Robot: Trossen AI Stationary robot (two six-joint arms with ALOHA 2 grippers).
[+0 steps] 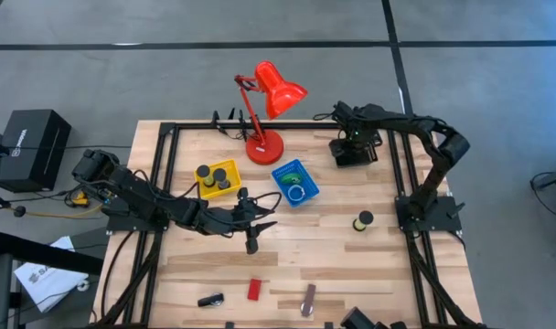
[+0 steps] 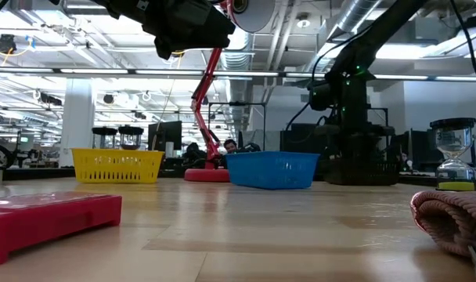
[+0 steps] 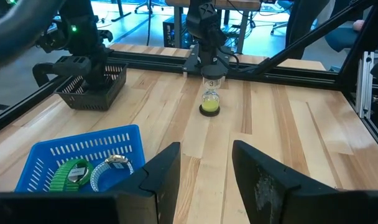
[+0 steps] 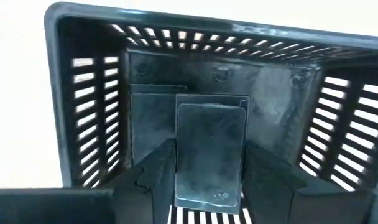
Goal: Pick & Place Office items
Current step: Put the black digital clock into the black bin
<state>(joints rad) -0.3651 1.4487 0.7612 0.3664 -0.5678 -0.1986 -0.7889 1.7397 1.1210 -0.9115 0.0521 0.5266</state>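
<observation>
My right gripper [image 4: 211, 163] points down into the black mesh tray [image 1: 354, 151] at the table's far right and is part open around a flat black block [image 4: 211, 146]. Another black block [image 4: 153, 112] lies on the tray floor behind it. My left gripper [image 3: 204, 155] is open and holds nothing; it hovers over mid-table [image 1: 252, 236], near the blue tray [image 3: 83, 152], which holds a green piece [image 3: 68, 174] and a silvery ring [image 3: 111, 168]. Black-capped hourglasses [image 1: 214, 175] sit in the yellow tray [image 1: 230, 167]. A red block [image 1: 253, 289], a black piece [image 1: 210, 299] and a brown-silver bar [image 1: 308, 299] lie near the table's near edge. My right gripper straddles the flat black block at its two long side edges [image 4: 179, 168], one finger beside each. The fingers come from above, pointing down into the tray. Whether the block's lower end rests on the tray floor I cannot tell.
A tall red desk lamp [image 1: 264, 110] stands at the far edge between the trays. A small hourglass with yellow sand [image 1: 363, 220] stands right of centre. Black frame rails [image 1: 168, 164] line the table's left, far and right sides. Bare wood lies between the trays and the near items.
</observation>
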